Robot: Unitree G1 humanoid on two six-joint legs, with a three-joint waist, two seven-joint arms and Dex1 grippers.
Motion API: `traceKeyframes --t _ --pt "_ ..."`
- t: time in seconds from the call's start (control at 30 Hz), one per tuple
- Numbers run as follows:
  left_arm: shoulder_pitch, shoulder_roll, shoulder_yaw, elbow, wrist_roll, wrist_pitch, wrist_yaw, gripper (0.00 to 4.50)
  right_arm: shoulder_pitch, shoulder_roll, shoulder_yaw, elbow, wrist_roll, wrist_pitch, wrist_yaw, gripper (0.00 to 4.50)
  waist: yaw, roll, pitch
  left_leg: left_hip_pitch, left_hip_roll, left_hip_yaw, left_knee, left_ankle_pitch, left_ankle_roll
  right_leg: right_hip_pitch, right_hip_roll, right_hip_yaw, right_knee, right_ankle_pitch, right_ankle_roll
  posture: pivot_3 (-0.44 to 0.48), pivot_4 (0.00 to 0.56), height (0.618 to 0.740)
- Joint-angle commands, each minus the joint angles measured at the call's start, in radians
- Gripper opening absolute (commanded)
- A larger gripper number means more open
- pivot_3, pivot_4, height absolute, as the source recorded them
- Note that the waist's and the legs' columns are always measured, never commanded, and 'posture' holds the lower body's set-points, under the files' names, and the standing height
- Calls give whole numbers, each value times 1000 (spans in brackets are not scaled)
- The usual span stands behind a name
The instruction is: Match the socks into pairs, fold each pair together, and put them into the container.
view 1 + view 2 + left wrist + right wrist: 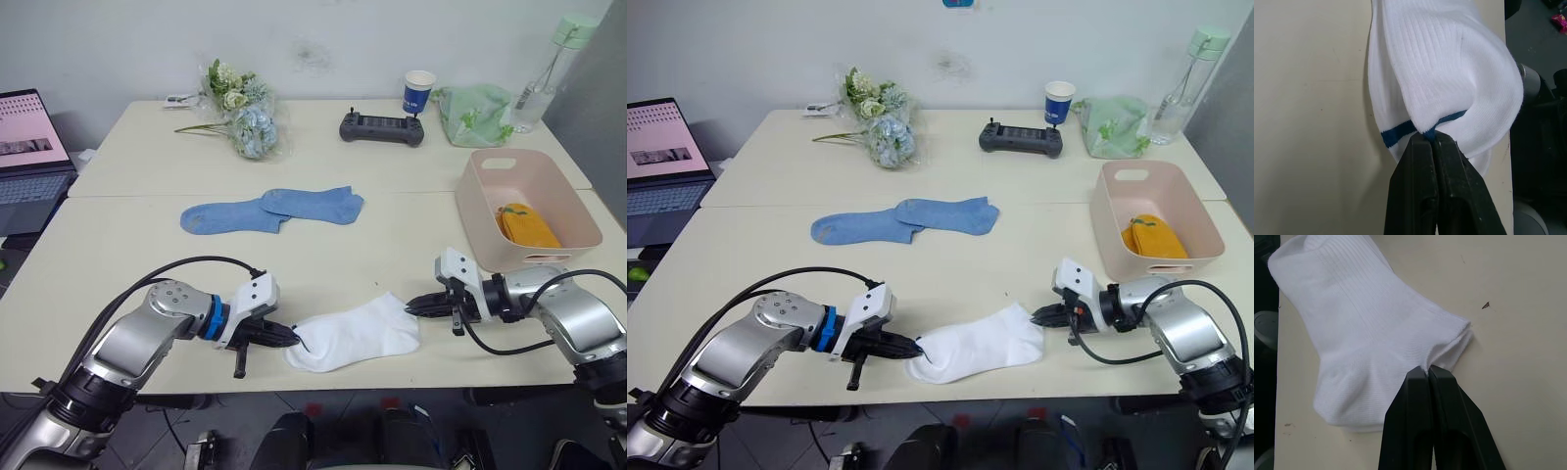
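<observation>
Lying low in the middle of the frame, the white socks (355, 336) stretch sideways between your two grippers. Your left gripper (290, 339) is pinched tight on one end and your right gripper (414, 304) on the other, with the container (478, 201) nearer your right arm, toward the right edge.

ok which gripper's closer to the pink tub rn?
Right. The right gripper pinches the white socks just in front of the pink tub; the left gripper holds their far end, further left.

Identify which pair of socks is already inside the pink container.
The mustard-yellow socks, folded, lie inside the pink container. The light blue socks lie mid-table, and the white socks sit at the near edge, pinched by both pincers.
</observation>
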Motion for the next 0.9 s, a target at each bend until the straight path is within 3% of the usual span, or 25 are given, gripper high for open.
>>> traceKeyframes --t 0.03,0.57,0.7,0.9 --pt "-2 21 9 -7 6 -12 -13 0 -1 -4 -7 -13 2 -10 10 16 0 0 0 0 0 0 0 0 0 0 0 0 0 0 0 0 150 740" --pt "-27 25 41 -3 -31 23 -23 0 -4 -1 -7 -3 -9 -13 19 16 0 0 0 0 0 0 0 0 0 0 0 0 0 0 0 0 150 740" --pt "-32 17 43 14 -24 4 -9 923 -5 2 -5 -6 -11 -12 25 0 0 0 0 0 0 0 0 0 0 0 0 0 0 0 0 0 150 740" --pt "-36 29 61 23 -39 4 -15 2567 -11 4 -33 -20 4 -2 16 1548 0 0 0 0 0 0 0 0 0 0 0 0 0 0 0 0 150 740"
